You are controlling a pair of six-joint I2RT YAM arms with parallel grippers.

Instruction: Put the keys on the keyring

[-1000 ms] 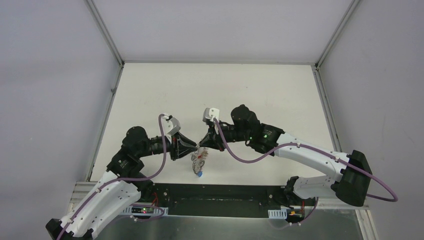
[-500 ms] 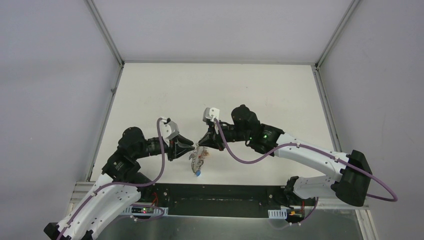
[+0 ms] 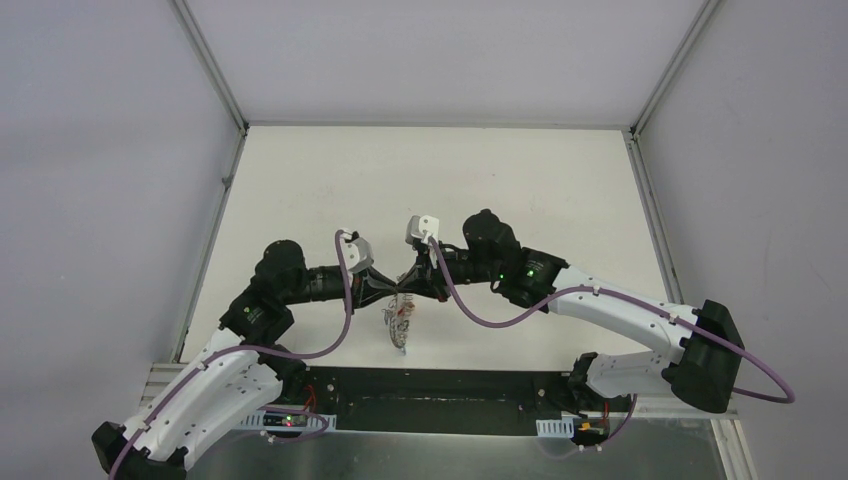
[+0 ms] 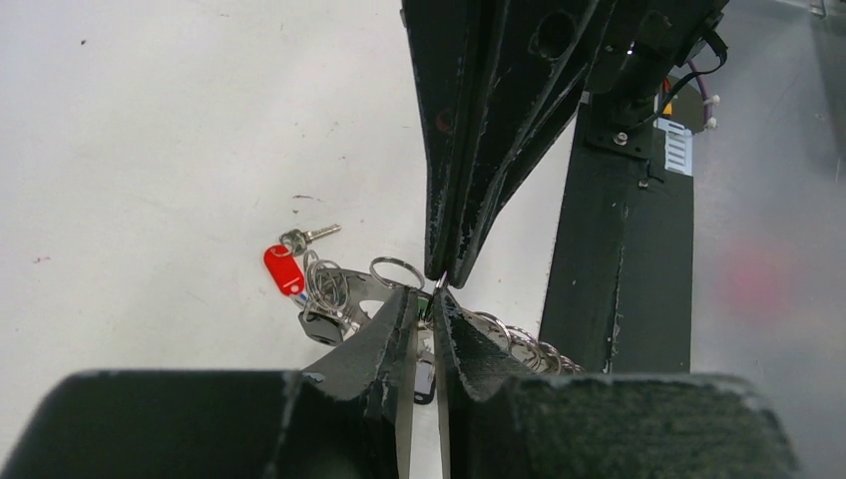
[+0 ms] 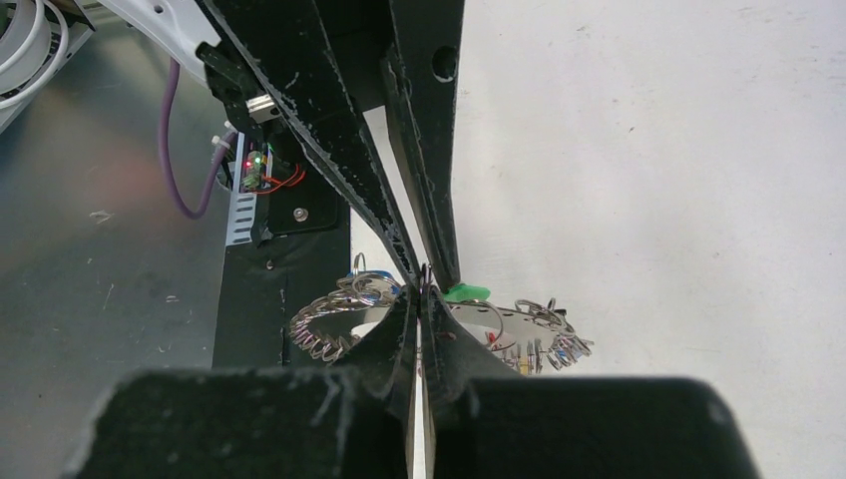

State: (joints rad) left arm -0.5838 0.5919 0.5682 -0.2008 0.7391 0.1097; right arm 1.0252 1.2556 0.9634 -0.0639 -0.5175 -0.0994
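Top external view: grey walls, white table; near its front edge the keyring sits just under the meeting fingertips. Jaws of the right gripper clamp its rim; those of the left gripper stand a slit apart, grip unclear. Only the left wrist view clearly shows the red-tagged key beside it.

**Keyring gripped at its rim, red-tagged key at its side**

The keyring is a flat grey metal ring, its rim crowded with small wire loops, and a green tag shows on it. It hangs tilted over the near part of the white worktop, its upper rim pinched in the right end effector. Whether its lower edge touches the worktop cannot be told. The red-tagged key, small and silver with an oblong tag, sits against the loops at one side. Whether it is threaded on is unclear.
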